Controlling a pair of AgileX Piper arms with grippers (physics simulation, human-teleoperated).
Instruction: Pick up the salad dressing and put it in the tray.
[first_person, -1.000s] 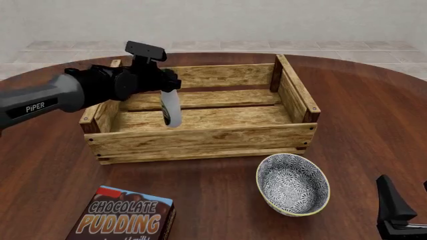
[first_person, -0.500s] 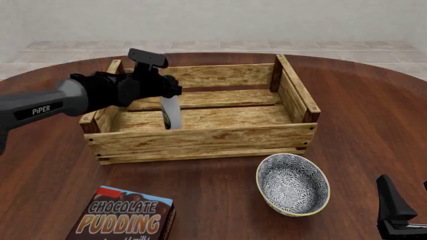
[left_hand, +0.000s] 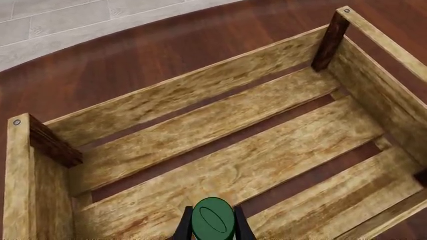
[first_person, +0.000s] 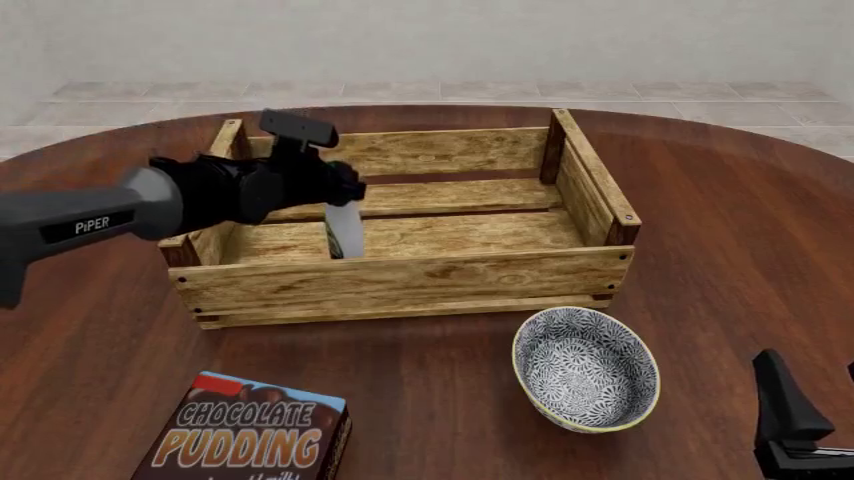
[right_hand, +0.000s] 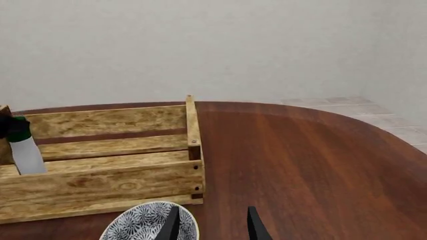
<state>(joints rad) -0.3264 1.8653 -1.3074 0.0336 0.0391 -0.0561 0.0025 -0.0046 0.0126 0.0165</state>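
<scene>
**Bottle held inside the crate's left end**

At the far left of the front view, the left arm reaches in over the round dark-brown wooden bench (first_person: 747, 250). Its black left gripper (first_person: 336, 192) is clamped on the neck of the salad dressing (first_person: 346, 232), a slim white bottle with a dark green cap and a dark label. The bottle hangs roughly upright with its lower part below the rim, inside the left end of the tray (first_person: 400, 280), a large rectangular light-wood slatted crate with darker corner posts. Whether the bottle's base touches the slats cannot be told. In the left wrist view the green cap (left_hand: 213, 223) sits between the two dark fingers (left_hand: 184, 227), with the crate's floor slats spread out beyond it.

In front of the crate, near the bench's near edge, lies a brown chocolate pudding box (first_person: 254, 430), well apart from the bottle. Further right, just in front of the crate's right corner, stands a round blue-patterned bowl (first_person: 587, 368) with a pale rim.

At the far right, the black right gripper (right_hand: 212, 222) hovers low by the bench's near edge, its fingers parted and holding nothing, with the bowl just ahead of it.
</scene>
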